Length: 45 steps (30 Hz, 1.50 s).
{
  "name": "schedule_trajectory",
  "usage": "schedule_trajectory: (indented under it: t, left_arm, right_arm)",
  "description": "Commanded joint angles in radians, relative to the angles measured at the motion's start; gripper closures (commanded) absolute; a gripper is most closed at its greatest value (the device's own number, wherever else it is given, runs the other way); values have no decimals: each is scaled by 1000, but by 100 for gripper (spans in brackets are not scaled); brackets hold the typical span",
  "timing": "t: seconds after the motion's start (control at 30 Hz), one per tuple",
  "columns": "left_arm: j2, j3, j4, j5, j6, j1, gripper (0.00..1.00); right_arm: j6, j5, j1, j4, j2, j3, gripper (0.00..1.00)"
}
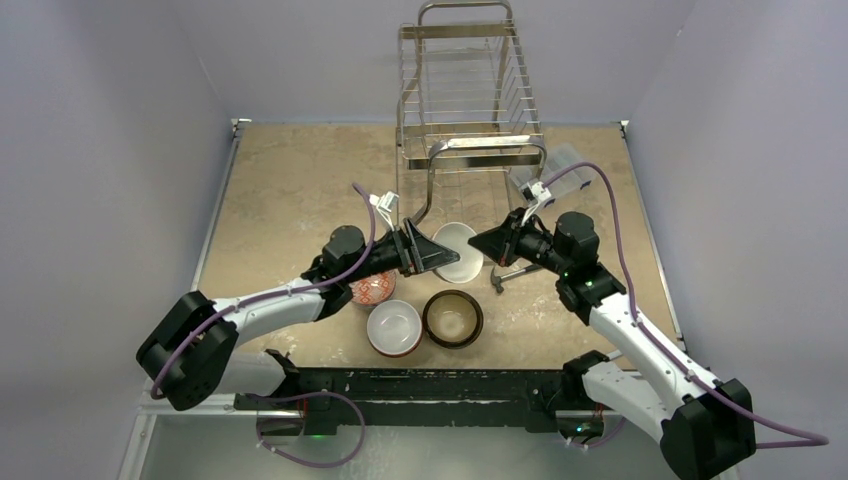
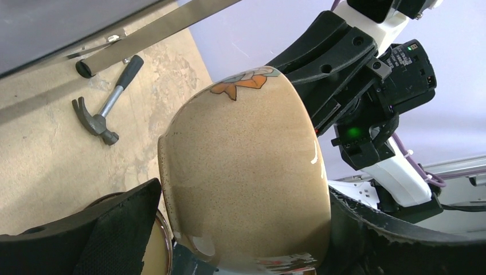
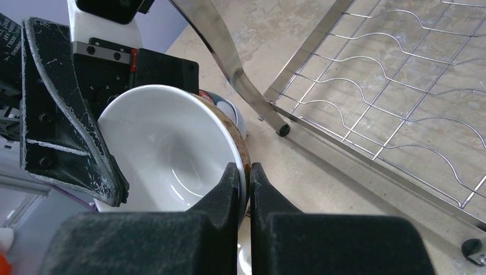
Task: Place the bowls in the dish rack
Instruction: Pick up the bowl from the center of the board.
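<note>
Right gripper point(image 3: 245, 172) clenched on rim of tan bowl point(image 3: 166, 143), left gripper point(image 1: 438, 252) spread wide around it, grip unclear, dish rack point(image 1: 470, 130) just behind

Dish rack point(image 1: 465, 95) stood at far centre of table point(image 1: 290, 190). Just in front of it, raised bowl point(image 1: 458, 250) hung off the table between left gripper point(image 1: 425, 250) and right gripper point(image 1: 485, 243). 3 more sat nearer on the table: left bowl point(image 1: 373, 290), middle bowl point(image 1: 394, 327), right bowl point(image 1: 453, 318). Hammer point(image 1: 510, 275) lay right of raised bowl.
</note>
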State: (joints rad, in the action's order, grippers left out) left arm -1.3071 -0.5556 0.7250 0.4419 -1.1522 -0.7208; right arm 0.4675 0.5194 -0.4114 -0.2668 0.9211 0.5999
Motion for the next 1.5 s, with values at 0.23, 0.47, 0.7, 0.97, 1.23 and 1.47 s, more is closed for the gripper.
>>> schedule_trajectory:
  t: [0.23,0.47,0.7,0.97,1.23,1.47]
  left_arm:
    - [-38,20,46,-19,-35,-15,12]
    - [-34,26,69,-20,-41,-15,26]
    - [-13,35,55,-33,-47,-14,57]
    - [19,42,18,-64,-38,-8,67]
    - [98,67,-34,-39,-32,68,71]
    - [235,87,-157,27,-4,201,72]
  right_arm:
    - [54,111,-16,-142,-33,20,100]
    - [48,105,-15,-130,-39,21,97]
    - [39,67,-16,-87,-47,36,74]
    - [30,59,-16,-65,-42,48,56]
    - [16,-2,-15,13,-81,18,32]
    - [7,-61,-15,41,-83,18,22]
